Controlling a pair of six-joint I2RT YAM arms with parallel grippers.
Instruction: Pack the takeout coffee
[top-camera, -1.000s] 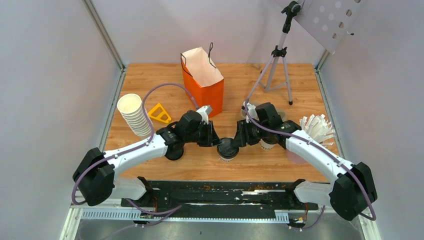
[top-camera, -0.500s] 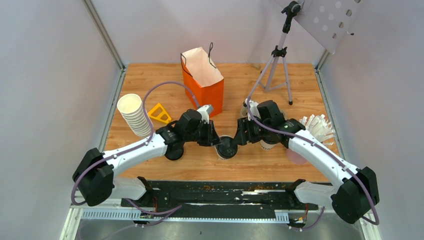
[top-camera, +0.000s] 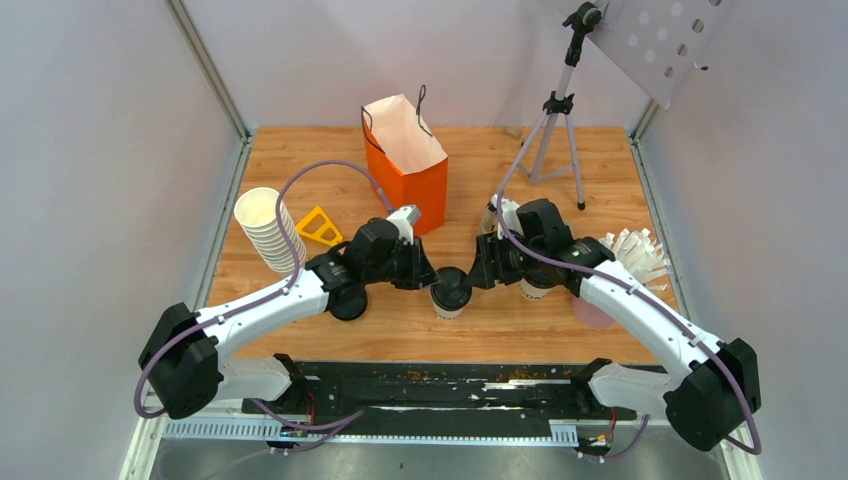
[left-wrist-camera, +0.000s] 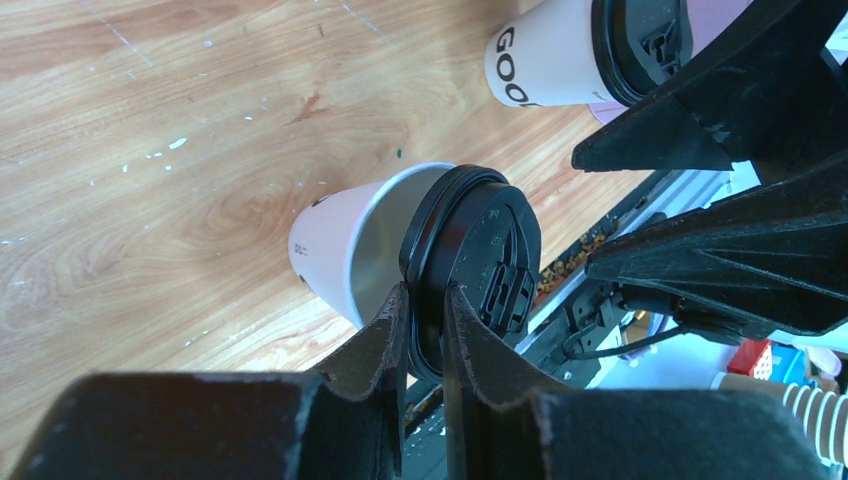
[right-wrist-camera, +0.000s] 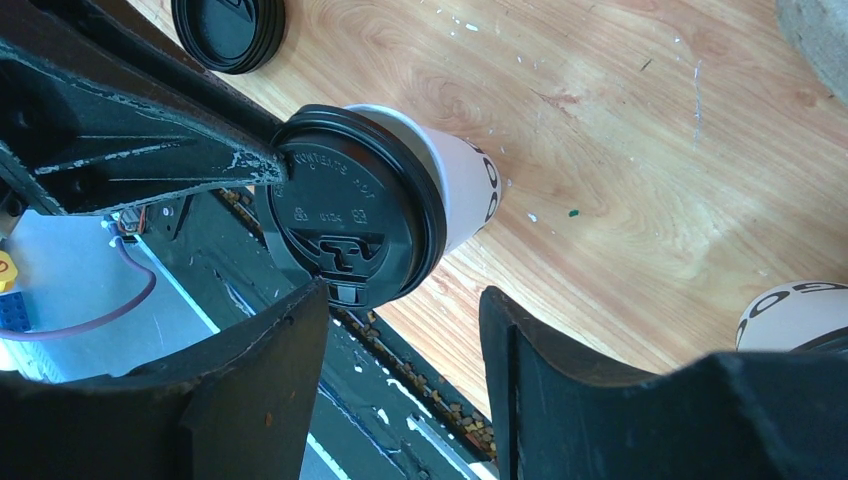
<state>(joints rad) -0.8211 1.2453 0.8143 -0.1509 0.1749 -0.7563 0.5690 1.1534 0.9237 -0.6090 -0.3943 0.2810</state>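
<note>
Nearest the arm bases, mid-table (top-camera: 520, 335), the left gripper (left-wrist-camera: 427, 300) pinches the rim of the black lid (right-wrist-camera: 350, 225) on a small white coffee cup (right-wrist-camera: 462, 195), one finger on each side of the rim. In the left wrist view the lid sits slightly askew, with a sliver of the cup's inside showing. The right gripper (right-wrist-camera: 402, 298) faces the same cup from the other side, its fingers spread wide and touching nothing. Compared with a second ago, the cup is in about the same place. More of its white wall now shows under the lid in the top view, and both grippers have stayed close to it. Whether the cup is clear of the wood cannot be told. A stack of loose lids (right-wrist-camera: 228, 30) lies under the left arm, and a second capped cup (left-wrist-camera: 545, 55) stands just beyond the right gripper. Both are where they were. Farther back are a leaning stack of bare cups (top-camera: 268, 230), a yellow triangle (top-camera: 320, 228) and a bunch of white paper packets (top-camera: 635, 258). Farthest are the open orange bag (top-camera: 405, 170) and a tripod (top-camera: 558, 130), unmoved.
</note>
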